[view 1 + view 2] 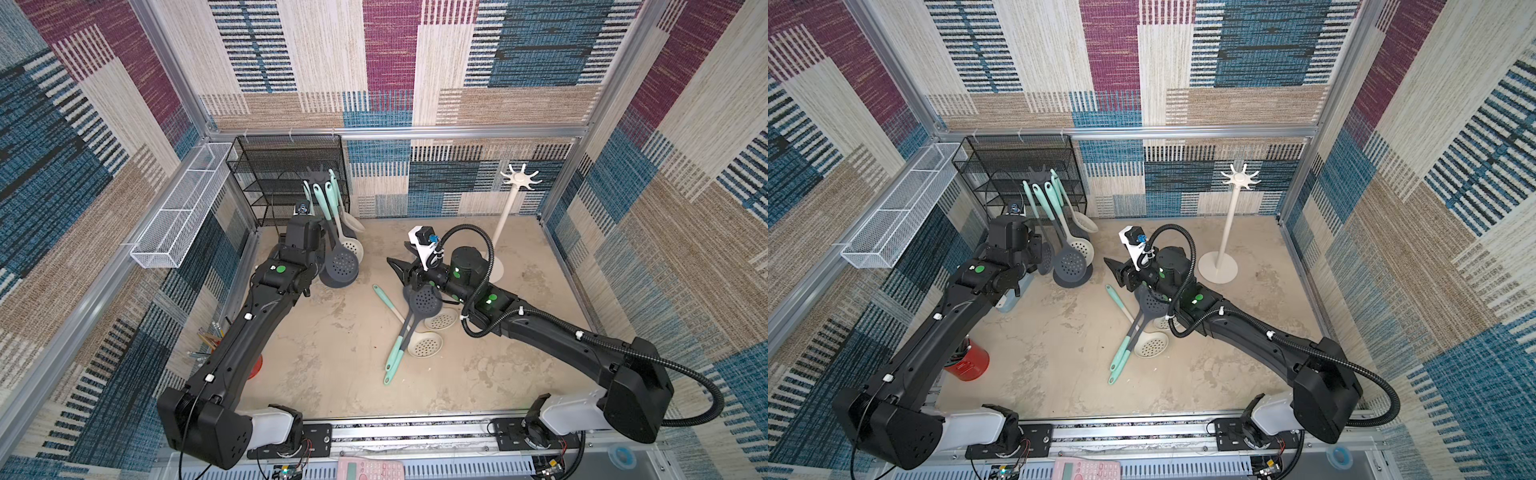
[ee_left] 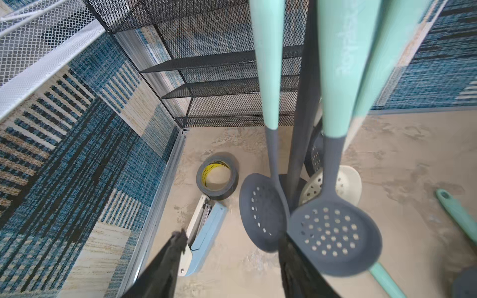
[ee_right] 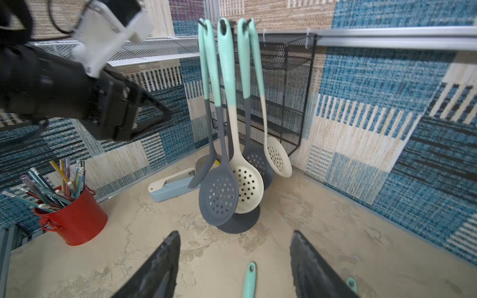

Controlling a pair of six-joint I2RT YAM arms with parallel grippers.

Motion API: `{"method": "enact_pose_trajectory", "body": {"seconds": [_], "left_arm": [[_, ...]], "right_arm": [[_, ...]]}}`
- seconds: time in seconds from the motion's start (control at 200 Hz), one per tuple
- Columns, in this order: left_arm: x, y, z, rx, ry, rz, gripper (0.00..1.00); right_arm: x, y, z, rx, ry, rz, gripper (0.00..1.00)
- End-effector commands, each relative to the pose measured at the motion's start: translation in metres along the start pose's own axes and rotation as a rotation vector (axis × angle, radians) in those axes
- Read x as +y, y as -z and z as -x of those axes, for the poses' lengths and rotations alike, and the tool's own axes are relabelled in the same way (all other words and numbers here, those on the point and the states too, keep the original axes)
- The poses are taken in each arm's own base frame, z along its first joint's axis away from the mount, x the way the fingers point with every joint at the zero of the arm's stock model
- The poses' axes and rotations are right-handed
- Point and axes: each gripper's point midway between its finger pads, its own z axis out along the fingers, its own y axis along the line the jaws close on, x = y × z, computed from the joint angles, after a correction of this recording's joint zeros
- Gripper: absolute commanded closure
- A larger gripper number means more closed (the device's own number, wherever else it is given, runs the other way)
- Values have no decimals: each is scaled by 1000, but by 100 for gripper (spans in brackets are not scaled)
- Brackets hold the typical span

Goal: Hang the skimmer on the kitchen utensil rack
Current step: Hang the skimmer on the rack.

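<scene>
My left gripper [image 2: 233,234], jaws wide and empty, sits at ten o'clock by the rack [image 1: 319,171], whose pole the hung skimmers [image 1: 341,262] mostly hide; my right gripper [image 3: 235,232] gapes empty too.

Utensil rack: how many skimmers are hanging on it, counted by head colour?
Grey skimmers: 3
Cream skimmers: 2
Total hanging: 5
</scene>
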Motion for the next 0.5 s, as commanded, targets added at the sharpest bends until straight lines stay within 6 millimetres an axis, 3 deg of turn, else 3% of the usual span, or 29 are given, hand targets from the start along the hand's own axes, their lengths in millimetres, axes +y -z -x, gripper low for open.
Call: {"method": "enact_pose_trajectory", "body": {"seconds": [0.0, 0.27, 0.496], "left_arm": [[-5, 14, -13, 41, 25, -76, 36], [-28, 36, -44, 135, 18, -271, 28], [-68, 51, -75, 225, -31, -522, 28]], "right_arm": [[-19, 7, -8, 12, -74, -87, 28], [-51, 33, -30, 24, -175, -184, 23], [-75, 46, -55, 61, -269, -255, 22]]}}
